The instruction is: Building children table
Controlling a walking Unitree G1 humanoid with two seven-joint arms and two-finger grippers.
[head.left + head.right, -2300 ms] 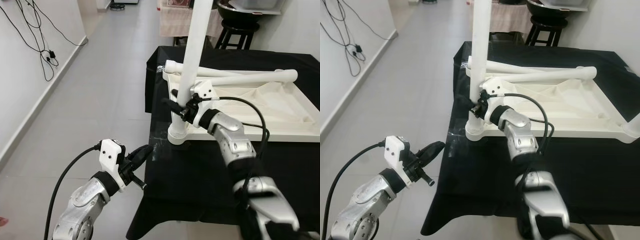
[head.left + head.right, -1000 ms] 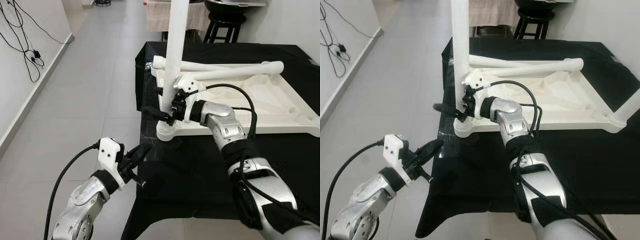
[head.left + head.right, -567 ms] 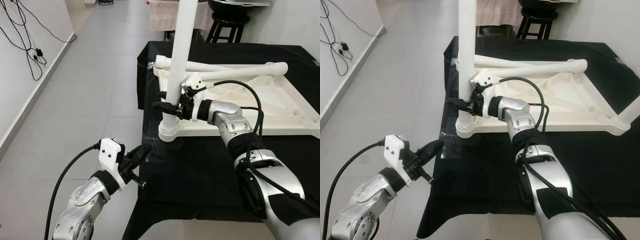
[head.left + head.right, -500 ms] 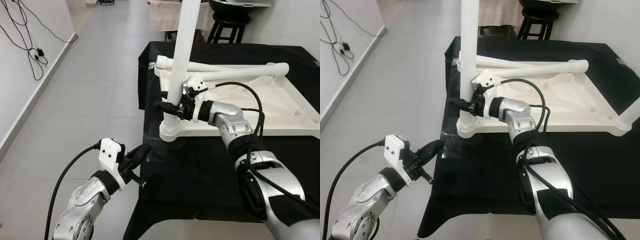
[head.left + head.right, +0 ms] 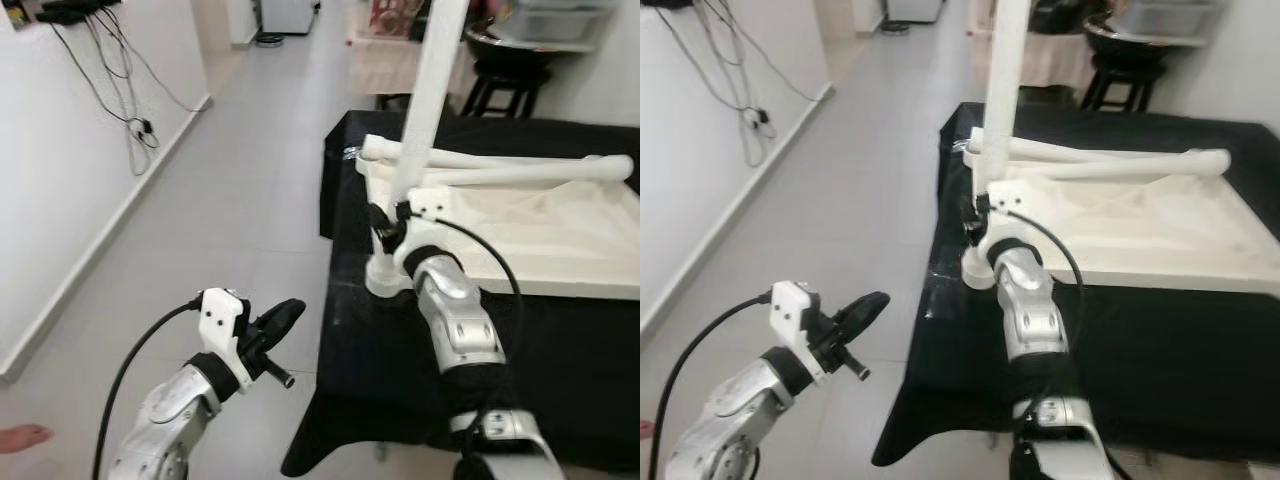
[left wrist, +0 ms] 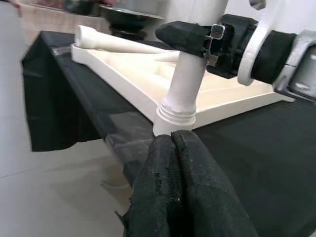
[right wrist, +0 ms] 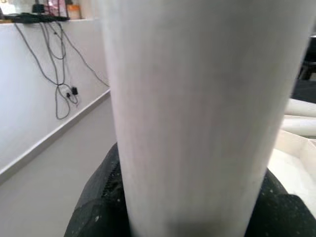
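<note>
A white children's table top (image 5: 530, 235) lies upside down on a black-clothed table (image 5: 390, 370). One white leg (image 5: 422, 100) stands upright in the socket at its near-left corner. My right gripper (image 5: 386, 226) is shut on this upright leg just above the socket; in the right wrist view the leg (image 7: 197, 113) sits close between the black fingers (image 7: 94, 212). Two loose legs (image 5: 500, 165) lie across the far side of the top. My left gripper (image 5: 283, 316) is shut on nothing, over the floor left of the table, pointing at the socket (image 6: 175, 116).
The table's near-left corner and hanging cloth edge (image 5: 325, 300) are right beside my left gripper. A dark stool (image 5: 500, 85) stands behind the table. Cables (image 5: 130, 110) hang on the white wall at the left. A person's foot (image 5: 20, 437) shows on the grey floor.
The whole picture has shifted, so the camera moved. My right wrist has turned round the upright leg while staying shut on it. The left gripper holds the same pose.
</note>
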